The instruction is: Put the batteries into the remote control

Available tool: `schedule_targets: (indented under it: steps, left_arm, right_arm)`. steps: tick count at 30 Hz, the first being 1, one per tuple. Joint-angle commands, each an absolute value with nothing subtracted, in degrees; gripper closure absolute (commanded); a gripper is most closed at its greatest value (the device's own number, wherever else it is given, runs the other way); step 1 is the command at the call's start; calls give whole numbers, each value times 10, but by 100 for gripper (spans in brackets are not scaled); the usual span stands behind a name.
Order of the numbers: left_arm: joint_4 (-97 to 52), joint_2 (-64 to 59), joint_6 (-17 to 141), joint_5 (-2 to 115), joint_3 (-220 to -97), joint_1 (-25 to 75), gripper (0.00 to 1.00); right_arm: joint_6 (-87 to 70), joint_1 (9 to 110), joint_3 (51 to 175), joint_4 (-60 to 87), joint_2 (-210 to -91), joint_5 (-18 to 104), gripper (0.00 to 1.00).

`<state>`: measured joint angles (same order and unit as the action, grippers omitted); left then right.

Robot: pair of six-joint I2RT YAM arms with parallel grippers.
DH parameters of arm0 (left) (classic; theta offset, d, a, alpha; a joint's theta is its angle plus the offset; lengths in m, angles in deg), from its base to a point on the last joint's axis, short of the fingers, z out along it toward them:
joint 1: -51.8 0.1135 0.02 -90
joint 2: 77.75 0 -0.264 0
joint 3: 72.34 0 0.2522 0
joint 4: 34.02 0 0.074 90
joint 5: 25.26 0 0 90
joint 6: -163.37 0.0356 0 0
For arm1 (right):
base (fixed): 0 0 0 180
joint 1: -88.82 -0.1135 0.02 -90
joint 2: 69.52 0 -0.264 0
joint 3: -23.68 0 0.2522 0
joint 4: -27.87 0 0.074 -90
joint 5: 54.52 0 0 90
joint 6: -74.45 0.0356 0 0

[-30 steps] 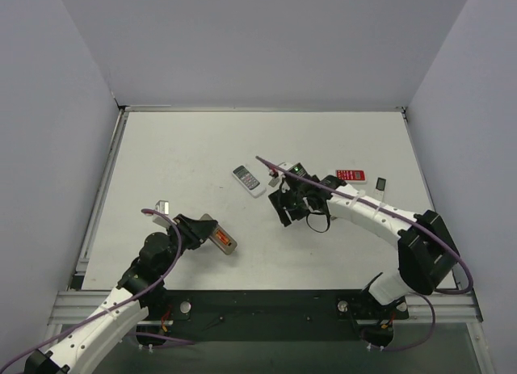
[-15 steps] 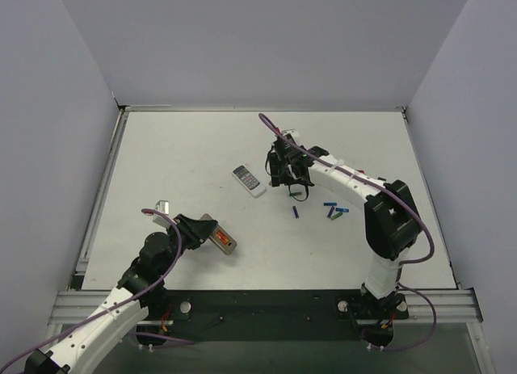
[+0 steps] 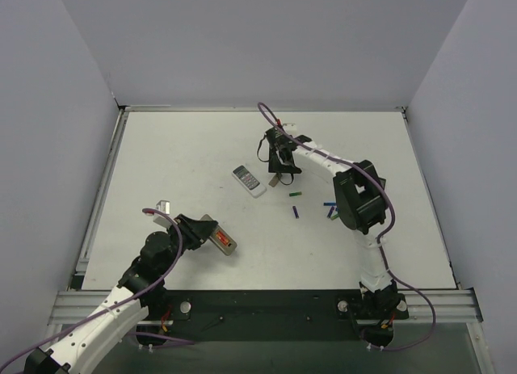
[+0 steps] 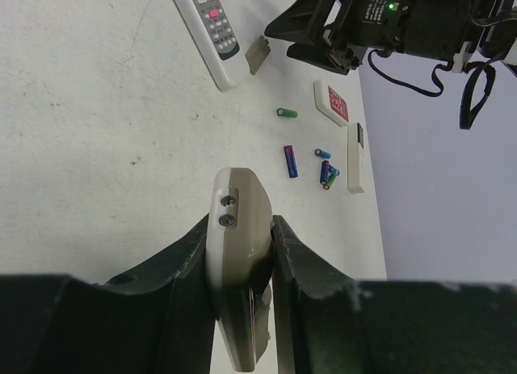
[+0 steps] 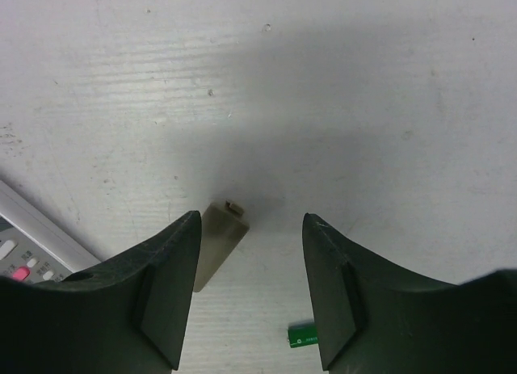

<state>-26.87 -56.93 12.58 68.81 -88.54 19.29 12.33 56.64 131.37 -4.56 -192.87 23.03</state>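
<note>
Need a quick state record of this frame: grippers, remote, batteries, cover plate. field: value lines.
left gripper: shut on the remote control, gripped across its thickness
right gripper: open, above the cover plate, not gripping it
cover plate: on the table, beside the white remote
batteries: none held; green battery, purple battery and a small cluster loose on the table
red remote: on the table, near the cluster

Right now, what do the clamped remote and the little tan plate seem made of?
Remote: probably moulded plastic, smooth tan-grey, with rounded edges and soft sheen. Tan plate: likely the same plastic, matte, with a moulded tab at one end.
</note>
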Motion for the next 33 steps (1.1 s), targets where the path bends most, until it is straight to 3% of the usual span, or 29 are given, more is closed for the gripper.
schedule_targets:
  steps: [1,6,17,24,33]
  left_arm:
    - [-300,-572,126,681,-899,195,100]
    - [-301,-571,126,679,-898,196,100]
    - [-311,-571,121,672,-897,196,100]
    - [-312,-572,117,669,-895,195,100]
    - [-319,-570,116,667,-897,195,100]
  right_arm:
    - [152,567,1352,-60,-1951,217,52]
    - [160,568,1357,-63,-1966,237,55]
    - [174,564,1257,-53,-1907,227,85]
    - [190,547,1162,-32,-1844,237,87]
    - [174,517,1085,-9,-1790,268,81]
